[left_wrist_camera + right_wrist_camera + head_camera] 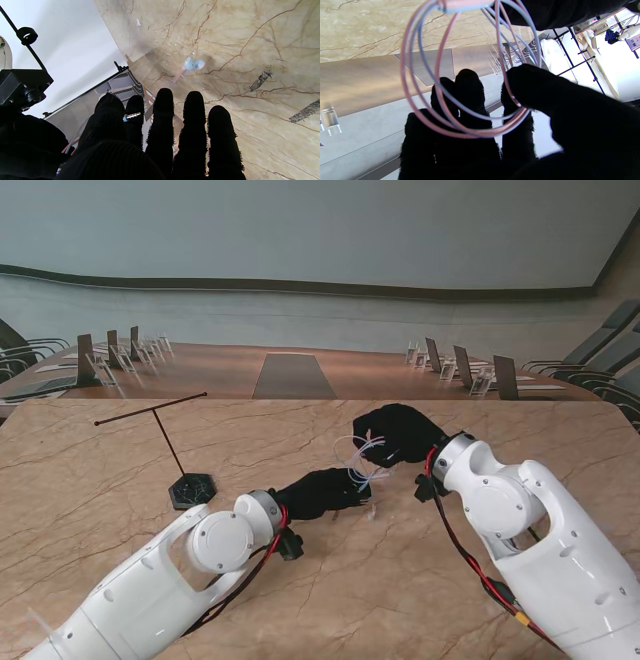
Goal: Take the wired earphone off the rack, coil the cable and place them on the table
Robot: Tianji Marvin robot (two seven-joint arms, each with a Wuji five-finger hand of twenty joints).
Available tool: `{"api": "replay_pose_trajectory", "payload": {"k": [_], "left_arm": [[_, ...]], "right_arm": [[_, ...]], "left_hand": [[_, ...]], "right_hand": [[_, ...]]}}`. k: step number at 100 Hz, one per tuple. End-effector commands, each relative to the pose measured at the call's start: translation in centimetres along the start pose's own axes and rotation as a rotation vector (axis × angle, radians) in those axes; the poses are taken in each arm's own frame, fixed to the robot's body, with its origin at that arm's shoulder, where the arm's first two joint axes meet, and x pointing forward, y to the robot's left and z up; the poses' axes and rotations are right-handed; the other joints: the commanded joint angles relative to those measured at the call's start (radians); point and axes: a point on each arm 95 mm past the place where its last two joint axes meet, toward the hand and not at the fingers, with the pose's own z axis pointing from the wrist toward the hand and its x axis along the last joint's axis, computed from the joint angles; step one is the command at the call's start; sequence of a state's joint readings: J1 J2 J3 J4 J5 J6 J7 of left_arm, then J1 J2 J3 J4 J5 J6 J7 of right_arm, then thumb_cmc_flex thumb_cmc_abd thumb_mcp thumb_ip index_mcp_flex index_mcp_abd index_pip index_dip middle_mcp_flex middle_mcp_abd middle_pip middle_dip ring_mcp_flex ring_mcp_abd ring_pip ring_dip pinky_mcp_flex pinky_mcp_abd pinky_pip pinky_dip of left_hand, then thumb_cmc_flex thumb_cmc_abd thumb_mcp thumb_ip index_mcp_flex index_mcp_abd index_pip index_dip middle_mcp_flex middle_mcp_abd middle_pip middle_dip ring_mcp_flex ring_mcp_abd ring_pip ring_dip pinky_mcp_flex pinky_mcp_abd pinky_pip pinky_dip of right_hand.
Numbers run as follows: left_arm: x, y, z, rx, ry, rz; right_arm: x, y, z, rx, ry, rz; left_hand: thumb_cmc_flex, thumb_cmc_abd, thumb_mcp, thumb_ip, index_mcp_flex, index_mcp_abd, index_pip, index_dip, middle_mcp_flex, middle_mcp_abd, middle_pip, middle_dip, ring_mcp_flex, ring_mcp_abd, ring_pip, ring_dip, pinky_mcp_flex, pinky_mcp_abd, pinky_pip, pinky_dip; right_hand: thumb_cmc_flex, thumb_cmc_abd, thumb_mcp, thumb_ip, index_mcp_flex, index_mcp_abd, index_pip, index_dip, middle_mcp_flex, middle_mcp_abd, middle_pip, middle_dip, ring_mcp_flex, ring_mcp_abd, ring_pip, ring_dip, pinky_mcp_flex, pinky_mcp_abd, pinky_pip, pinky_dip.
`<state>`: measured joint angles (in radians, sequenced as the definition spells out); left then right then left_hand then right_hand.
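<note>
right hand (520, 120) fingers grasp cable (470, 130) coil | left hand (162, 140) fingers pinch plug (132, 115) | earbud dangles over table

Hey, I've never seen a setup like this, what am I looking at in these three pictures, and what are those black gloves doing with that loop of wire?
This is a two-armed robot with five-finger hands in black gloves. The wide picture looks down from its stand at a marble table. The other two come from cameras on each wrist, looking along the fingers.

The right hand holds the earphone cable, wound into several pink and pale blue loops. The left hand reaches in beside it and pinches part of the earphone between thumb and forefinger; an earbud dangles over the table.

On the table to the robot's left stands the thin black T-shaped rack, now bare.
</note>
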<state>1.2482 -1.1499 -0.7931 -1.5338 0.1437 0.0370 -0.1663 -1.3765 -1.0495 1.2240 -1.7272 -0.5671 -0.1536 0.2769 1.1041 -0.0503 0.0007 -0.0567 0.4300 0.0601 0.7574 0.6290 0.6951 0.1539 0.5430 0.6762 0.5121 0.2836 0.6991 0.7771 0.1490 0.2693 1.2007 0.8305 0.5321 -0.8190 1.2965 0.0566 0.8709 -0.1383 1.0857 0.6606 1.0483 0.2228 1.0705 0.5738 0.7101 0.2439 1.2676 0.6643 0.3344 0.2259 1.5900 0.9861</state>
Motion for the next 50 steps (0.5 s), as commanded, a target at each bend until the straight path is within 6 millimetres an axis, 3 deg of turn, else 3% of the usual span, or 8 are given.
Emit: {"api": "replay_pose_trajectory", "payload": {"k": [1,20,32,50], "left_arm": [[0.58,0.12,0.22,0.006,0.010,-0.007],[0.82,-0.16,0.20,0.012,0.021,-0.003],[0.83,-0.19,0.24,0.018,0.026,-0.006],[0.73,-0.32,0.20,0.036,0.032,-0.004]], "right_arm": [[0.38,-0.13,0.24,0.002,0.008,0.009],[0.39,-0.29,0.20,0.013,0.010,0.007],[0.33,-0.27,0.09,0.015,0.010,0.002],[0.19,-0.27,-0.05,0.019,0.008,-0.003]], "left_hand": [[0.092,0.027,-0.021,0.008,0.001,-0.045,0.068,0.014,0.040,-0.017,0.035,0.026,0.039,-0.012,0.028,-0.005,0.016,-0.006,0.038,0.000],[0.160,0.056,-0.022,0.011,-0.034,-0.080,0.130,0.054,0.070,-0.037,0.069,0.056,0.064,-0.011,0.044,-0.003,0.037,-0.002,0.060,0.003],[0.187,0.053,0.011,0.023,-0.042,-0.135,0.150,0.083,0.132,-0.057,0.099,0.075,0.106,-0.005,0.064,0.001,0.066,0.010,0.083,0.007],[0.187,0.050,0.049,0.022,0.005,-0.207,0.184,0.137,0.196,-0.056,0.133,0.107,0.156,0.013,0.088,0.001,0.106,0.032,0.120,0.011]], "right_hand": [[0.057,0.020,0.143,0.098,0.098,-0.104,0.128,0.012,0.018,0.127,0.013,0.010,0.057,0.100,0.080,0.006,0.012,-0.059,0.001,0.002],[0.056,0.022,0.143,0.098,0.098,-0.104,0.128,0.011,0.018,0.127,0.013,0.010,0.057,0.099,0.080,0.006,0.012,-0.059,0.001,0.002],[0.055,0.022,0.144,0.097,0.098,-0.103,0.129,0.011,0.017,0.127,0.013,0.010,0.057,0.099,0.080,0.006,0.011,-0.060,0.001,0.002],[0.054,0.023,0.144,0.097,0.096,-0.103,0.129,0.010,0.018,0.127,0.014,0.009,0.057,0.099,0.080,0.006,0.011,-0.059,0.001,0.002]]}}
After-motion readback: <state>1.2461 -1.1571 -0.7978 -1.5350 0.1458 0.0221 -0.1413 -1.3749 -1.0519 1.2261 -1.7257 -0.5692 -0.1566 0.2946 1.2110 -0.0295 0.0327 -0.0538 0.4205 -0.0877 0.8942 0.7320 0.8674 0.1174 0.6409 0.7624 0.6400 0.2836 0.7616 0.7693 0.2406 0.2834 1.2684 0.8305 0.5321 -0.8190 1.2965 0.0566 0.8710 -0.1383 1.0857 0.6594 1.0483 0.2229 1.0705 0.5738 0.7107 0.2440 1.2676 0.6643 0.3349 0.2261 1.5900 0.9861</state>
